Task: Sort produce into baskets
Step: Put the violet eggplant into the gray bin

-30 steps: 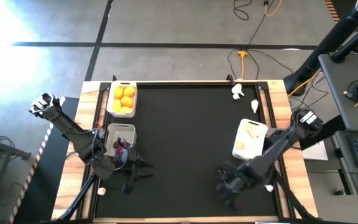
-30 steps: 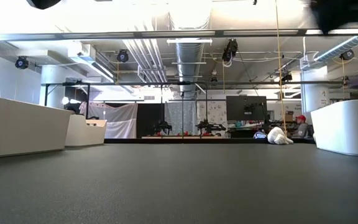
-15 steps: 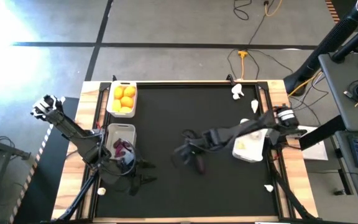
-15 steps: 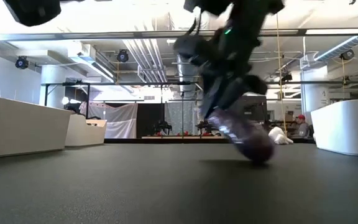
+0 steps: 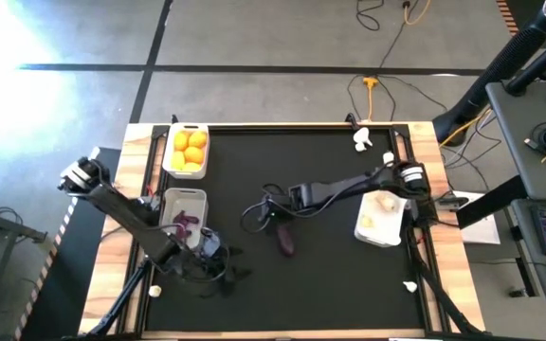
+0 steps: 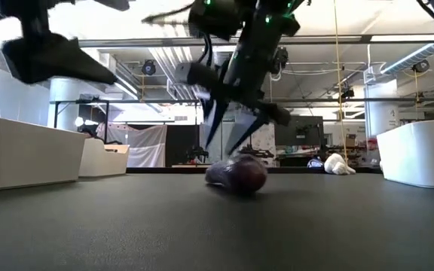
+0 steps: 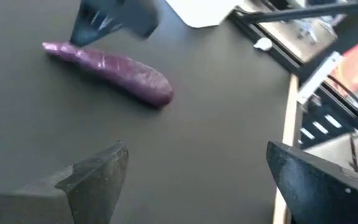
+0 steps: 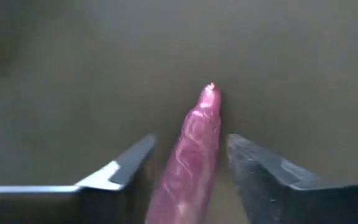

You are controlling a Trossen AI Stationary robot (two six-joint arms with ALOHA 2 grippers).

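Since a moment ago, right gripper (image 5: 275, 219) has swung to mid-worktop, and an eggplant (image 5: 285, 241) now lies there.
Its fingers (image 8: 122, 167) stand apart on both sides of the eggplant, not pinching. To do it well, let go fully and lift straight up. Left gripper (image 5: 226, 265), spread wide, waits near the front-left basket (image 5: 171, 201). The black worktop (image 5: 301, 170) is smooth; a big room shows behind.

— Was there any writing, label, brand or number that could be read in these views?

— None. Nothing on the table or on the gear around it carried legible lettering, and the room behind was too far off to make out any sign.
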